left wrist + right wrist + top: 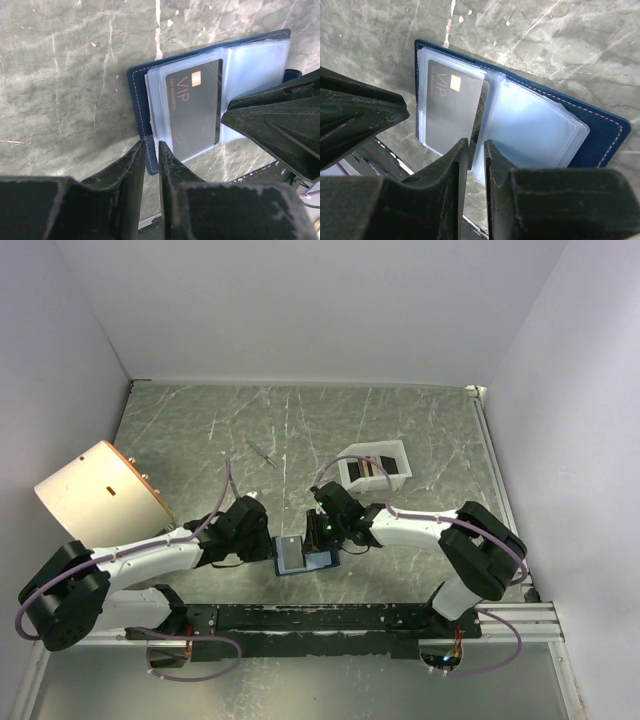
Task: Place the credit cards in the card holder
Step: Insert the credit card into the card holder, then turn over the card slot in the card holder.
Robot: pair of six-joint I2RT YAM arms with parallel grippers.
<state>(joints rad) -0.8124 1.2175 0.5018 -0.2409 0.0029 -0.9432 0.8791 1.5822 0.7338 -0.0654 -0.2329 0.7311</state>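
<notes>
- Close to the near edge of the table (200,430), about midway along it, the card holder (600,135) lies open and flat. Its long axis runs left to right, and the grippers are at its left edge and its spine.
- The left gripper (151,150) is at the holder's left edge with its jaws drawn to a narrow slit. The blue cover's edge runs into that slit, but I cannot tell whether it is pinched or only straddled.
- The right gripper (476,150) is by the spine with jaws just as narrow. The free corner of the VIP card (195,115) reaches into the gap; I cannot tell whether it is clamped or merely butted.
- The VIP card sits in the left clear sleeve with its long axis parallel to the spine and one long edge poking out toward the spine. Seating it likely needs a push leftward, toward the left gripper.
- The card reads "VIP" in tan letters beside a gold chip. A finer line of print is too small to read.
- Farther back and to the right, a white tray (385,447) holds dark credit cards (368,470), well apart from the holder.
</notes>
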